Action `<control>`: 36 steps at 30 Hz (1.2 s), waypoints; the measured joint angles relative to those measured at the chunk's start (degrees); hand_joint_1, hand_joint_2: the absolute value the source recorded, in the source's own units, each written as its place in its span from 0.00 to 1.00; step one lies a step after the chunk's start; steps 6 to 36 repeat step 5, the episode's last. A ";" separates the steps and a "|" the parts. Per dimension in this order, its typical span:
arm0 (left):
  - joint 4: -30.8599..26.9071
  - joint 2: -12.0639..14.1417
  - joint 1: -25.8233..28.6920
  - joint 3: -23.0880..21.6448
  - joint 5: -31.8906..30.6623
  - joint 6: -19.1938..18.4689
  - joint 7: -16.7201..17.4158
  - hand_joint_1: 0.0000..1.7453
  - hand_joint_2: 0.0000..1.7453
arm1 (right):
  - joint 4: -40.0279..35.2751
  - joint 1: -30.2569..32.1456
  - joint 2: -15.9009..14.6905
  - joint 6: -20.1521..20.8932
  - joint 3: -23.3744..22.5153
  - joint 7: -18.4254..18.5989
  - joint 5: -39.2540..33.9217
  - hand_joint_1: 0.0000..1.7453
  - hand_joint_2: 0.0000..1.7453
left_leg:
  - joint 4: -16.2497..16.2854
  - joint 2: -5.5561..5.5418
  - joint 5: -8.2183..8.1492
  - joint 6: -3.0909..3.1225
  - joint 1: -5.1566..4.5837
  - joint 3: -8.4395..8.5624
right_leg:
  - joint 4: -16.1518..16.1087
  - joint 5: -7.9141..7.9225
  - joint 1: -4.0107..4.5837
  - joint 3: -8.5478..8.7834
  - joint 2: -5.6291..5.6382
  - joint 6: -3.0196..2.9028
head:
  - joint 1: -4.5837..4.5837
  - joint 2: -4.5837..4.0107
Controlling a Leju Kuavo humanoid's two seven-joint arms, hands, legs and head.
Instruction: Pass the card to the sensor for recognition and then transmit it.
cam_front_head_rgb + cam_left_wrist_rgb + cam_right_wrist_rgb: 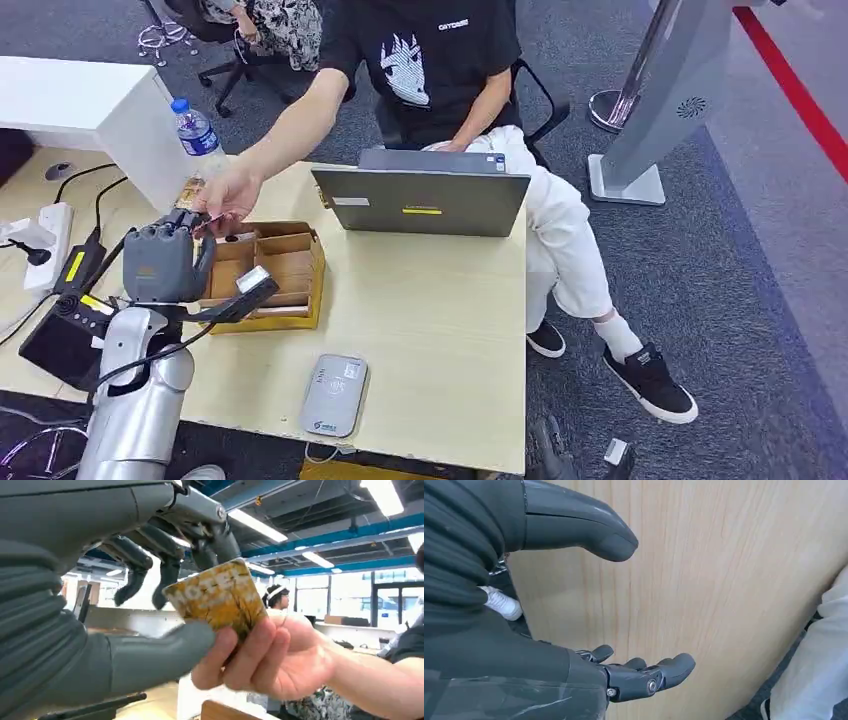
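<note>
A yellow-brown card (220, 600) printed with pale letters is pinched by a person's hand (280, 660). It sits between the thumb and a finger of my raised left hand (100, 645). A dark finger meets its top edge and my thumb lies along its lower edge; whether I grip it I cannot tell. From the head view, my left hand (160, 262) stands at the wooden box (290, 270) with the person's hand (228, 195) at its fingertips. The grey card sensor (334, 395) lies flat near the table's front edge. My right hand (549, 660) hangs with fingers apart, holding nothing, beside a pale wooden surface.
The person sits behind the table (430, 330) with a grey laptop (425, 200) before them. A water bottle (197, 135) stands at the back left. A power strip (45, 235) and black cables lie to my left. A grey floor stand (650, 120) is at the far right.
</note>
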 joint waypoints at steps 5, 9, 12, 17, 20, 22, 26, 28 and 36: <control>-1.20 -0.83 0.68 1.36 2.26 3.15 -1.91 0.00 1.00 | 0.00 0.02 0.04 0.00 0.00 -0.04 -0.11 0.00 1.00 | 0.00 0.01 0.00 0.00 0.00 0.00 | 0.00 0.00 0.00 0.00 0.01 0.00 | 0.00 0.00; -1.20 -0.83 0.68 1.36 2.26 3.15 -1.91 0.00 1.00 | 0.00 0.02 0.04 0.00 0.00 -0.04 -0.11 0.00 1.00 | 0.00 0.01 0.00 0.00 0.00 0.00 | 0.00 0.00 0.00 0.00 0.01 0.00 | 0.00 0.00; -1.20 -0.83 0.68 1.36 2.26 3.15 -1.91 0.00 1.00 | 0.00 0.02 0.04 0.00 0.00 -0.04 -0.11 0.00 1.00 | 0.00 0.01 0.00 0.00 0.00 0.00 | 0.00 0.00 0.00 0.00 0.01 0.00 | 0.00 0.00; -1.20 -0.83 0.68 1.36 2.26 3.15 -1.91 0.00 1.00 | 0.00 0.02 0.04 0.00 0.00 -0.04 -0.11 0.00 1.00 | 0.00 0.01 0.00 0.00 0.00 0.00 | 0.00 0.00 0.00 0.00 0.01 0.00 | 0.00 0.00; -1.20 -0.83 0.68 1.36 2.26 3.15 -1.91 0.00 1.00 | 0.00 0.02 0.04 0.00 0.00 -0.04 -0.11 0.00 1.00 | 0.00 0.01 0.00 0.00 0.00 0.00 | 0.00 0.00 0.00 0.00 0.01 0.00 | 0.00 0.00; -1.20 -0.83 0.68 1.36 2.26 3.15 -1.91 0.00 1.00 | 0.00 0.02 0.04 0.00 0.00 -0.04 -0.11 0.00 1.00 | 0.00 0.01 0.00 0.00 0.00 0.00 | 0.00 0.00 0.00 0.00 0.01 0.00 | 0.00 0.00; -1.20 -0.83 0.68 1.36 2.26 3.15 -1.91 0.00 1.00 | 0.00 0.02 0.04 0.00 0.00 -0.04 -0.11 0.00 1.00 | 0.00 0.01 0.00 0.00 0.00 0.00 | 0.00 0.00 0.00 0.00 0.01 0.00 | 0.00 0.00; -1.20 -0.83 0.68 1.36 2.26 3.15 -1.91 0.00 1.00 | 0.00 0.02 0.04 0.00 0.00 -0.04 -0.11 0.00 1.00 | 0.00 0.01 0.00 0.00 0.00 0.00 | 0.00 0.00 0.00 0.00 0.01 0.00 | 0.00 0.00; -1.20 -0.83 0.68 1.36 2.26 3.15 -1.91 0.00 1.00 | 0.00 0.02 0.04 0.00 0.00 -0.04 -0.11 0.00 1.00 | 0.00 0.01 0.00 0.00 0.00 0.00 | 0.00 0.00 0.00 0.00 0.01 0.00 | 0.00 0.00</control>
